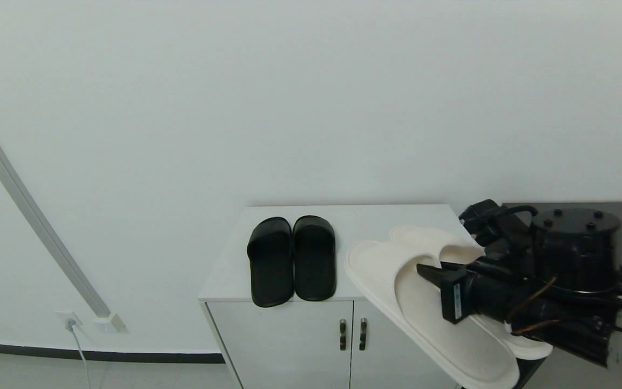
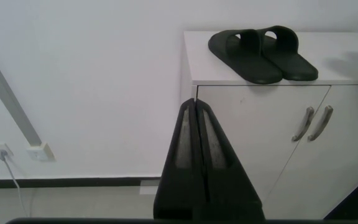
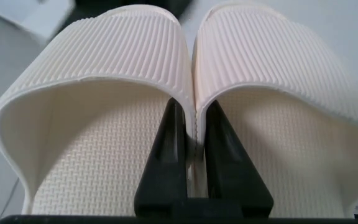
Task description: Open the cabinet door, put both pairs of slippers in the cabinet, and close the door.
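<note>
Now the right gripper [image 3: 194, 107] clamps both white slippers [image 1: 392, 275] by their inner edges near the cabinet's [image 1: 230, 270] right side; with the doors [image 1: 289, 346] shut, that thin pinch could drop one.

I see a plain white wall [image 1: 311, 97] with a slanting grey cable duct [image 1: 25, 205], a socket [image 1: 68, 320], dark skirting [image 1: 95, 354] and pale floor [image 1: 19, 373].

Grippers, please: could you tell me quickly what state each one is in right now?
Left gripper: shut, holding nothing.
Right gripper: shut on the white slippers, pinching their inner upper edges together.
</note>
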You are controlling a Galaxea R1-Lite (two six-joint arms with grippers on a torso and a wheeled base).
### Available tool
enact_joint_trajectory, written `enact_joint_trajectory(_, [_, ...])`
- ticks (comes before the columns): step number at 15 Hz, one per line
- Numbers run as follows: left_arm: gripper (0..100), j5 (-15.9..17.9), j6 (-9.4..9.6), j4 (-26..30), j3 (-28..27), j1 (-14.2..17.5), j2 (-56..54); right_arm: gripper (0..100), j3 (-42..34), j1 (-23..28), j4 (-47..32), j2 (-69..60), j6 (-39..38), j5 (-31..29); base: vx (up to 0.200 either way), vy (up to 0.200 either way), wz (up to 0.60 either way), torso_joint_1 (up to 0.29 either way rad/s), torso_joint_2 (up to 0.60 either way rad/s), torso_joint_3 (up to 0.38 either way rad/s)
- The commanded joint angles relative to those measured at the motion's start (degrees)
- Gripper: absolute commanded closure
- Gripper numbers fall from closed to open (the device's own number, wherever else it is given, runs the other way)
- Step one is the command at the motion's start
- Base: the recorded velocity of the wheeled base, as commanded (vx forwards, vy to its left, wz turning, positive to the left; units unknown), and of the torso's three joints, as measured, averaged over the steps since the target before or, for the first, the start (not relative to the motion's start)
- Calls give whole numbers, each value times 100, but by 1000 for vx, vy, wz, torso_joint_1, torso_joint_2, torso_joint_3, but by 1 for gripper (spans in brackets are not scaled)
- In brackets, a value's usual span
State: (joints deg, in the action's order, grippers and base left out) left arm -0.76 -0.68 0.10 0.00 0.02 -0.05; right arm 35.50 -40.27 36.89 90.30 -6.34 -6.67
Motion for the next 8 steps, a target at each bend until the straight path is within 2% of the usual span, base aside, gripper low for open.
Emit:
enact_joint_trajectory(1, [100,-4,-2,-1,0,6,5,100,-272,-236,-85,-803,10,78,0,0,0,0,0,0])
enact_joint_trajectory(7, [100,5,-11,-1,0,6,5,100,-280,-280,-208,-741,-25,289,0,0,0,0,0,0])
enact_joint_trajectory(8, [100,5,-11,-1,0,6,5,100,-298,-333,-208,-733,-25,298,-200,0,0,-2,-2,2])
